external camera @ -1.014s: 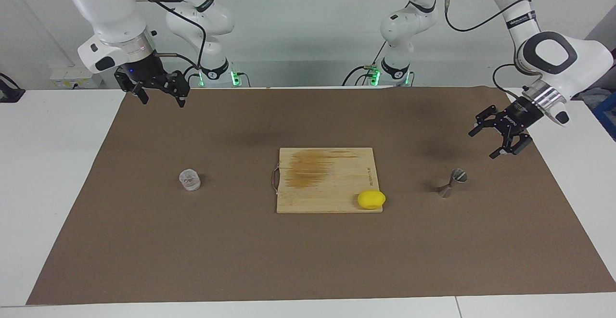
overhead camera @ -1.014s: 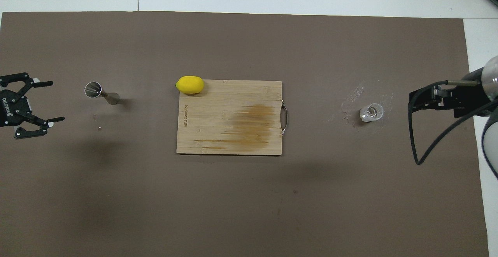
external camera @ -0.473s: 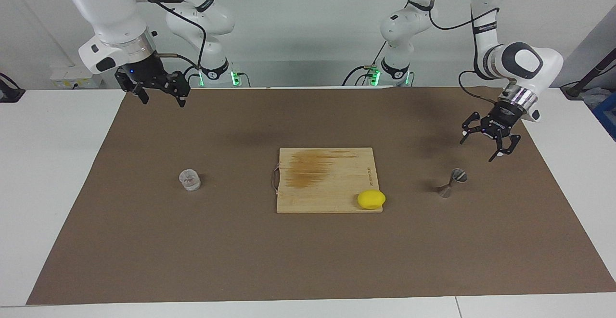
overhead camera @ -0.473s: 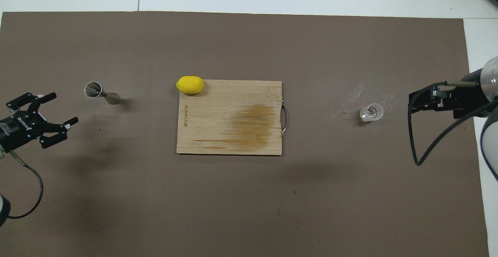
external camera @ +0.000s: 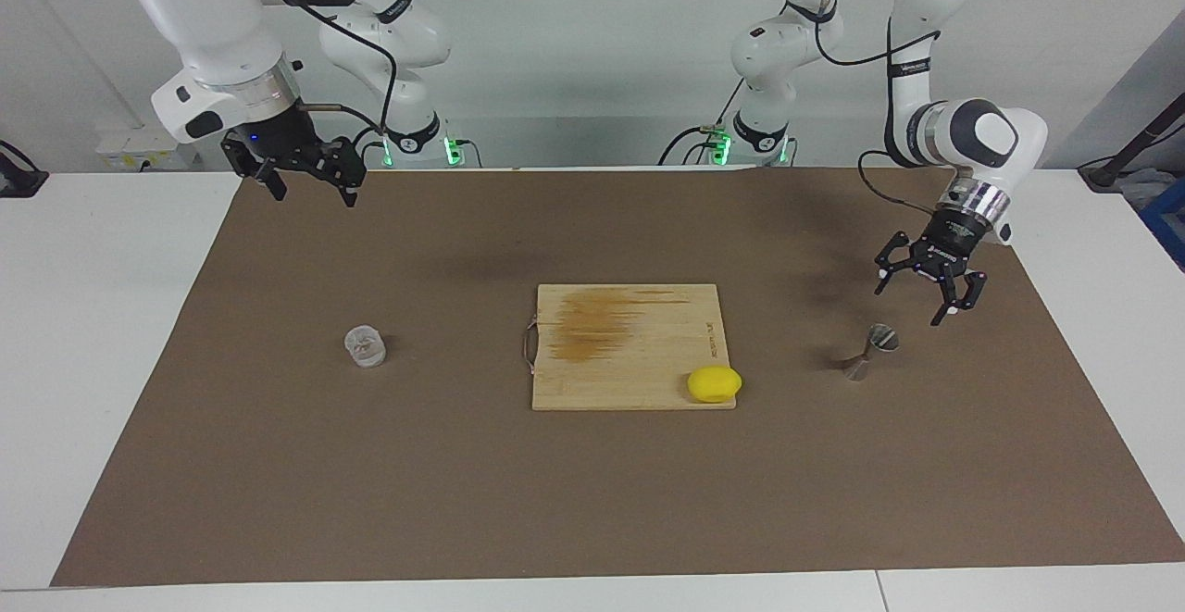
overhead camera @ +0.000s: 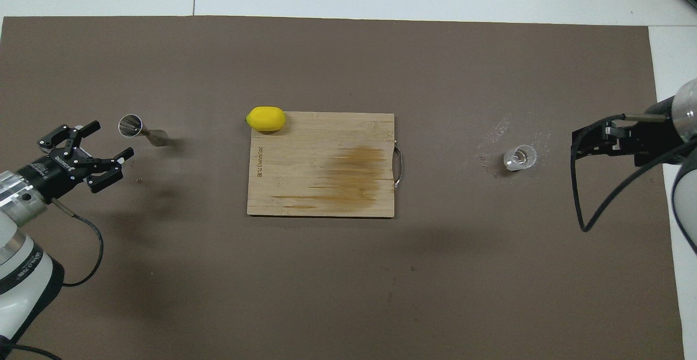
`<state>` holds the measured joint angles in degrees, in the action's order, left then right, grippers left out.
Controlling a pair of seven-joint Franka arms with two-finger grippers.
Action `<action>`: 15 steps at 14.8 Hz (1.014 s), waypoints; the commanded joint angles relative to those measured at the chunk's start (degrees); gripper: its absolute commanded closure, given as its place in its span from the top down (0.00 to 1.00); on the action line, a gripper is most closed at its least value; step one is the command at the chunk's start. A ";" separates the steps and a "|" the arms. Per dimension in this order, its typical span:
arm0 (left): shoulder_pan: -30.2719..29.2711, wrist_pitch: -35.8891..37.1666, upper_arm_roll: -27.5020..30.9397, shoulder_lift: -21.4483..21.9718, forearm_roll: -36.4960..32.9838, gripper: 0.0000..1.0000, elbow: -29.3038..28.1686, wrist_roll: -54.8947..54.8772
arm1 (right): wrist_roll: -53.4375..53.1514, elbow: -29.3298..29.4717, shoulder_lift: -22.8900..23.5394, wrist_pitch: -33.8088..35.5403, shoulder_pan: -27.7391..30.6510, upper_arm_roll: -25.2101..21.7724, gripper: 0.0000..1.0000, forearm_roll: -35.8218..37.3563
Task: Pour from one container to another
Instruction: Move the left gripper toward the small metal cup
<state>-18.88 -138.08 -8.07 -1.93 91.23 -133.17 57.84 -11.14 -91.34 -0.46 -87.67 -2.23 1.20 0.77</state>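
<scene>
We saw the left pincer [external camera: 924, 293] released, hovering just beside the slim hourglass-shaped silver metal jigger [external camera: 868, 352], apart from it, right pincer [external camera: 306, 181] released, waiting well apart from the short ribbed clear cup [external camera: 366, 347]

Robot lab, two white arms [external camera: 213, 29], table with a few things on it
</scene>
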 commanded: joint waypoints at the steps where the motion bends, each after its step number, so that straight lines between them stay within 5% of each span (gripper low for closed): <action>1: 2.35 -2.98 0.52 -0.61 3.86 1.00 0.10 -0.97 | 1.30 -1.47 -1.47 0.13 0.12 0.03 1.00 0.55; 15: 5.26 -8.08 0.52 -4.75 10.90 0.95 3.88 -5.36 | 1.38 -1.73 -1.56 -0.04 0.12 0.03 1.00 0.29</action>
<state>-14.60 -144.58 -8.11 -5.84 100.36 -130.20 54.61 -11.14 -91.45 -0.47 -87.67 -2.23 1.20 0.77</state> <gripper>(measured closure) 0.044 0.000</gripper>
